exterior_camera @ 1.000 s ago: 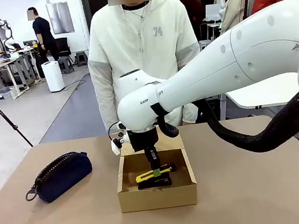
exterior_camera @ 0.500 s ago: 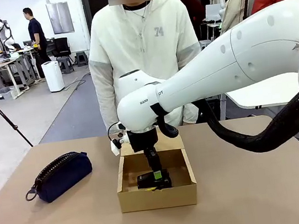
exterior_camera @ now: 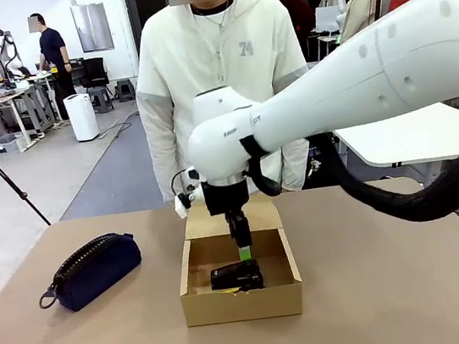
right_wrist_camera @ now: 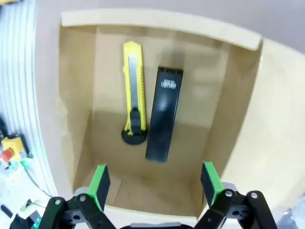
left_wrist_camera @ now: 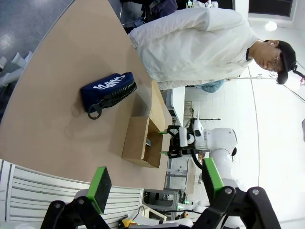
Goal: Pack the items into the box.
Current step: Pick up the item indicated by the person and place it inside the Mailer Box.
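Box sits straight under the right gripper in the front view. The fingers point down into its open top, with the tips just above the stapler on the box floor. They are seen edge-on here, so this angle does not show how far apart they are. Nothing hangs from them. The flap stands open behind the gripper, toward the person at the far edge of the table. The pouch lies well off to the gripper's left, clear of the box.

In the left wrist view, the left gripper has its green-padded fingers spread wide with nothing between them. It is well apart from everything on the table. Far ahead of the tips the pouch lies with its zip and loop facing this way. The box is beside it. The right gripper is poised over the box's open top with its two green pads apart.

In the right wrist view, the right gripper is wide and empty, its fingers framing the inside of the box below. Beyond the tips, the knife and the stapler lie side by side along the box floor, just beside each other. The knife is on the side of the finger at picture left, its black end nearer the gripper. The stapler lies closer to the midline between the fingers. The flap spreads out past the other finger.
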